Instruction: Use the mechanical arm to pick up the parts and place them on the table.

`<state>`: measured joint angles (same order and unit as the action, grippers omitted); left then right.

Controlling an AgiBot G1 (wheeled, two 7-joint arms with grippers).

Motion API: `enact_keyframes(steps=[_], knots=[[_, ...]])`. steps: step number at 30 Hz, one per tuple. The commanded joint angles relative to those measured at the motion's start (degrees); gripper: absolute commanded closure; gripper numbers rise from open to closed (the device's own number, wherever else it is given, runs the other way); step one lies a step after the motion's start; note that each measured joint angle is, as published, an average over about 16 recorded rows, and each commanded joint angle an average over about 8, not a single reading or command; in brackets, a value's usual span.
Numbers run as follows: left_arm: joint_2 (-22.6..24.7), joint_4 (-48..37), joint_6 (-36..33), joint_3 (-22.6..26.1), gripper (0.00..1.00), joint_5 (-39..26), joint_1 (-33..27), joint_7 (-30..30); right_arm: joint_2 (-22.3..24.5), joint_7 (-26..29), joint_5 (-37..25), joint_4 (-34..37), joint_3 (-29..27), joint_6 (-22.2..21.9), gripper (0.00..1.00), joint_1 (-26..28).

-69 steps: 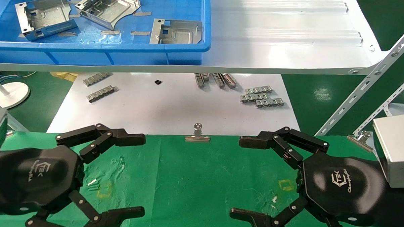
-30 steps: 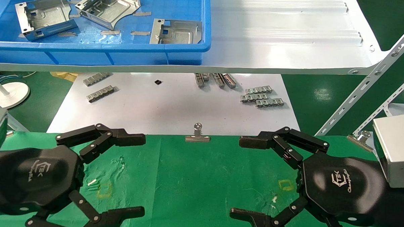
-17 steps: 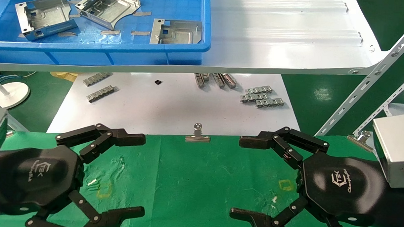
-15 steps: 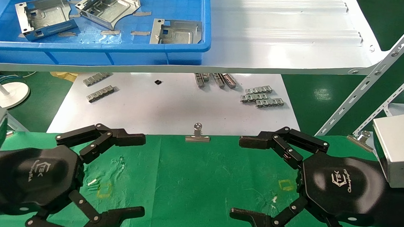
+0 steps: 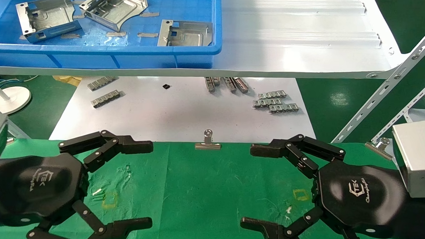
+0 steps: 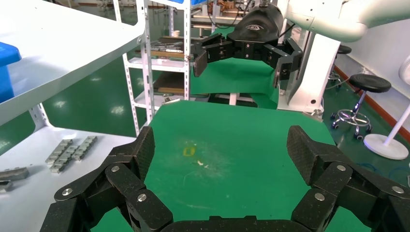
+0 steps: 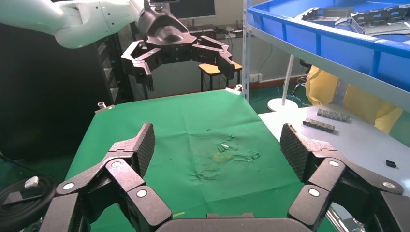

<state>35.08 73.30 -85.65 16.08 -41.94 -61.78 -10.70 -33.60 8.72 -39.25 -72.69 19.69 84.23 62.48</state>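
Your head cam sits high, looks forward and down: green table (image 5: 203, 190) close at 6 o'clock, white shelf (image 5: 293, 34) at 12. Left wrist cam rides low behind its own fingers (image 6: 309, 154), faces across the cloth at the right gripper (image 6: 241, 50). Right wrist cam mirrors it, facing the left gripper (image 7: 181, 53). All three share the green table

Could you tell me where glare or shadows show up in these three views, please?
Head view: bright glare streaks across the white shelf, and sheen on the right gripper palm; the blue bin shadows the shelf beside it. Left wrist view: the left gripper frames evenly lit green table. Right wrist view: dark backdrop, soft light on the cloth.
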Motion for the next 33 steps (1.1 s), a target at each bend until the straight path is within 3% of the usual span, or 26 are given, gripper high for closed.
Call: enact_keyframes(steps=[1,33], knots=[[0.00,0.00,0.00,0.00,0.00,0.00,0.00,0.00,0.00,0.00,0.00,0.00,0.00,0.00,1.00,0.00],[0.00,0.00,0.00,0.00,0.00,0.00,0.00,0.00,0.00,0.00,0.00,0.00,0.00,0.00,1.00,0.00]])
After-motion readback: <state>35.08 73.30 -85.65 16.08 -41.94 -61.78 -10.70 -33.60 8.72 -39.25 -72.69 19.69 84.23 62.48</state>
